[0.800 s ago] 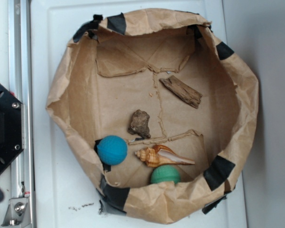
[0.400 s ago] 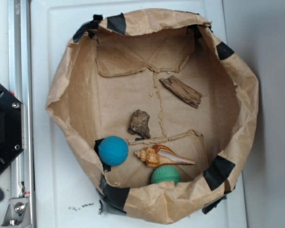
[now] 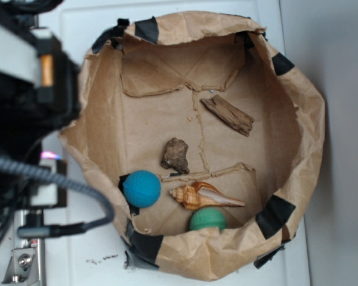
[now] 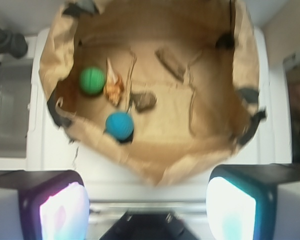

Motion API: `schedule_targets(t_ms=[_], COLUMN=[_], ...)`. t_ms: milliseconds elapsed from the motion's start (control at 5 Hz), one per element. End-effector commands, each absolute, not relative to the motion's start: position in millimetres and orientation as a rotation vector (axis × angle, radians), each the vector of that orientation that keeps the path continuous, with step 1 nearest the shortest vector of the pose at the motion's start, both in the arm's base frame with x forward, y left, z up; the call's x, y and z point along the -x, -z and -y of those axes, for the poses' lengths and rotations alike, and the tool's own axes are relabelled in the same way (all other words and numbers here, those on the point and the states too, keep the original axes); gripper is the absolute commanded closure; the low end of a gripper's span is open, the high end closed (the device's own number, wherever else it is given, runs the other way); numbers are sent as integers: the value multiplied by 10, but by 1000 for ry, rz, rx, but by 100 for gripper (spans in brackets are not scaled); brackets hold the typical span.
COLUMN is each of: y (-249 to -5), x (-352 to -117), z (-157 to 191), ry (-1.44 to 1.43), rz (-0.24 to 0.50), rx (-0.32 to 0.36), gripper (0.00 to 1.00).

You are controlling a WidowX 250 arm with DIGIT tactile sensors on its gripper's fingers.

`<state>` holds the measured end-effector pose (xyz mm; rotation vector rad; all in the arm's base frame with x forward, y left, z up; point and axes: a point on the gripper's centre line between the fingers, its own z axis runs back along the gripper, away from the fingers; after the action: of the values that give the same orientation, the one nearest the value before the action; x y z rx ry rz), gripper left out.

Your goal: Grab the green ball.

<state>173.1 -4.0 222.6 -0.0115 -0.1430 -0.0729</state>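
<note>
**A:** Exterior first: barely started. Arm (image 3: 30, 113) on the move off the left rim of the paper bowl (image 3: 304, 137), nowhere near the ball (image 3: 208, 219) yet. Can't see the fingers from here.

**B:** Contents? Green ball tucked low against the near wall, just beside the shell (image 3: 204, 196), maybe touching. Blue ball (image 3: 141, 188) left of the shell, rock (image 3: 175, 155) above it, wood (image 3: 228, 115) well apart near the top.

**A:** Wrist view: blurry, but fingers (image 4: 57, 210) spread wide, nothing between them. Gripper (image 4: 149, 207) outside the bowl, above the white table (image 4: 55, 150).

**B:** Same five things in there. Green ball (image 4: 92, 80) upper left, next to the shell (image 4: 113, 91), blue one (image 4: 120, 125) nearer the camera.

**A:** So all of it left: reach in, drop down, pinch.
</note>
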Motion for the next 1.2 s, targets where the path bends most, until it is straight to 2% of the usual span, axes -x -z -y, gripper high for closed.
schedule_targets(t_ms=[0, 200, 400, 600, 800, 1000], y=[-2386, -2386, -2358, -2316, -2206, -2006], x=[-1770, -1770, -2078, -2416, -2606, -2709], z=[-10, -10, -53, -15, 35, -65], ry=[150, 150, 206, 181, 378, 569], rz=[187, 187, 233, 209, 221, 252], rx=[46, 46, 52, 52, 67, 44], gripper=[0, 0, 0, 0, 0, 0])
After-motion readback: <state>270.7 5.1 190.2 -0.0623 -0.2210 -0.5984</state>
